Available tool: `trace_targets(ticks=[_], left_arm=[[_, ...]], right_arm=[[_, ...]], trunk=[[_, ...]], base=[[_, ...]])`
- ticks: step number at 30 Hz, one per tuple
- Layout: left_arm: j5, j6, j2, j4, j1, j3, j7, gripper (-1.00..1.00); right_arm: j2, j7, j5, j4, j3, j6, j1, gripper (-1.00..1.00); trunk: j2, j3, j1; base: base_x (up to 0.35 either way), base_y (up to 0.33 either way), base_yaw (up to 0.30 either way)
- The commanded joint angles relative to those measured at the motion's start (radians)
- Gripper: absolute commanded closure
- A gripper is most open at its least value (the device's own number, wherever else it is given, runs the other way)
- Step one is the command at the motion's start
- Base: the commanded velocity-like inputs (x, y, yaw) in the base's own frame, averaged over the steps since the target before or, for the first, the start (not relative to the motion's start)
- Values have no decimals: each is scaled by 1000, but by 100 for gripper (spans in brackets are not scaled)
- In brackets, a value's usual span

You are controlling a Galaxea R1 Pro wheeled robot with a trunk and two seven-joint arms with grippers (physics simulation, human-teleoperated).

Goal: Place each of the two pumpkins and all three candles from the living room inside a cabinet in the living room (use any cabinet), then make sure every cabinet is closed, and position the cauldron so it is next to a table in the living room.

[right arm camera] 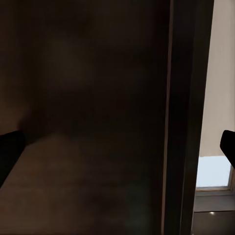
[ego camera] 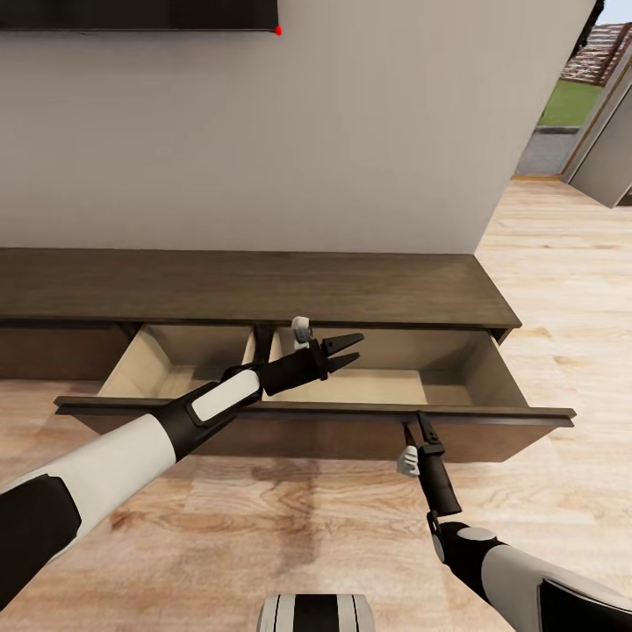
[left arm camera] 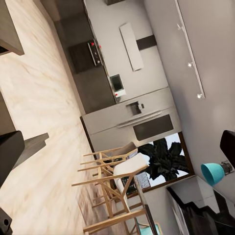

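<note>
The cabinet (ego camera: 263, 285) runs long and low along the wall, dark brown. Its drawer (ego camera: 386, 386) is pulled out, and the two pale compartments I can see into look empty. My left gripper (ego camera: 351, 349) hovers over the drawer's middle, open and holding nothing. Just below the drawer's front panel (ego camera: 491, 434), my right gripper (ego camera: 416, 430) points up at the panel's edge, open. In the right wrist view the dark wood panel (right arm camera: 98, 112) is very close, with a fingertip (right arm camera: 10, 152) at each side of the picture. The pumpkins, candles and cauldron are out of view.
A dark TV screen (ego camera: 140, 13) hangs on the wall above the cabinet. To the right, wood floor (ego camera: 562, 290) leads to an opening onto the outdoors (ego camera: 570, 101). The left wrist view looks toward a kitchen with wooden chairs (left arm camera: 112, 171).
</note>
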Motion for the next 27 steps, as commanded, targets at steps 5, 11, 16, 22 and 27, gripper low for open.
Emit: trace_targets(ticks=[5, 11, 16, 22, 27], left_arm=[[-2, 0, -2, 0, 3, 3, -3, -100], [-2, 0, -2, 0, 5, 4, -2, -100], [-2, 0, -2, 0, 6, 5, -2, -100], [-2, 0, -2, 0, 6, 5, -2, -100], [-2, 0, 1, -1, 6, 5, -3, -100]], right_arm=[[-10, 3, -1, 3, -1, -6, -5, -100], [-23, 0, 1, 0, 6, -9, -4, -100], [-37, -1, 4, -3, -2, -9, -2, -100], [-39, 0, 4, -4, -2, -10, 0, -100], [-50, -1, 4, -2, -2, -13, 5, -100]], trunk=[[0, 0, 0], [0, 0, 0], [0, 0, 0], [0, 0, 0], [0, 0, 0]], base=[[0, 0, 0], [0, 0, 0], [0, 0, 0], [0, 0, 0], [0, 0, 0]])
